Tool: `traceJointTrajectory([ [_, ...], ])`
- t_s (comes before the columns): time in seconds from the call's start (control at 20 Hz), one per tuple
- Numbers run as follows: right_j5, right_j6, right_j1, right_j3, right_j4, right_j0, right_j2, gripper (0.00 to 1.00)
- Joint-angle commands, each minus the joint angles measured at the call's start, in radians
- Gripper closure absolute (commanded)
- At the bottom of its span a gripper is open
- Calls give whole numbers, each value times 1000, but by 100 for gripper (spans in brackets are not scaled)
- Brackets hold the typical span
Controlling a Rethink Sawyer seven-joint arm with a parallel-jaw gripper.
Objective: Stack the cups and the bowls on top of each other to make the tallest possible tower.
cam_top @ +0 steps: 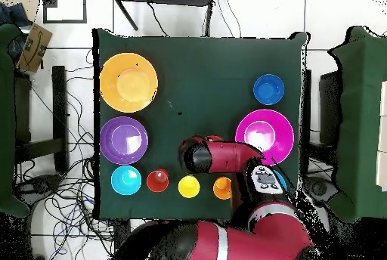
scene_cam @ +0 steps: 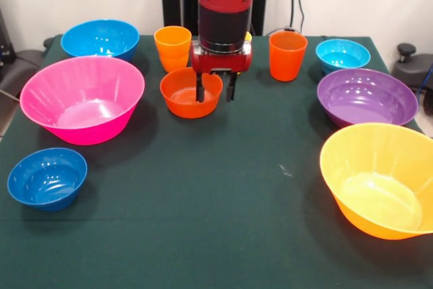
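My gripper (scene_cam: 215,90) hangs open over the right rim of the small orange-red bowl (scene_cam: 190,93). One finger (scene_cam: 199,89) is inside the bowl and the other is outside the rim. The light orange cup (scene_cam: 172,47) stands behind the bowl and the red-orange cup (scene_cam: 287,55) to the right. The yellow cup (cam_top: 189,187) shows only as a sliver behind the arm in the front view. The cyan bowl (scene_cam: 342,54) and the dark blue bowl (scene_cam: 47,177) each stand alone. In the overhead view the arm (cam_top: 219,156) hides the orange-red bowl.
The large pink bowl (scene_cam: 82,98) and medium blue bowl (scene_cam: 100,38) stand at the left. The purple bowl (scene_cam: 367,96) and large yellow-orange bowl (scene_cam: 382,177) stand at the right. The table (scene_cam: 223,221) has a dark green cloth.
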Motion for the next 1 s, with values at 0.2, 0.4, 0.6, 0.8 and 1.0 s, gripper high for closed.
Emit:
traceJointTrajectory([
  [0.2, -11, 61, 117, -21, -71, 19, 22, 0],
  [0.4, -39, 72, 151, -46, -72, 26, 17, 0],
  [0.6, -32, 80, 163, -58, -55, 23, 18, 0],
  [0.8, -34, 82, 160, -61, -50, 29, 15, 100],
  [1.0, -59, 134, 173, -104, -8, 73, 6, 100],
])
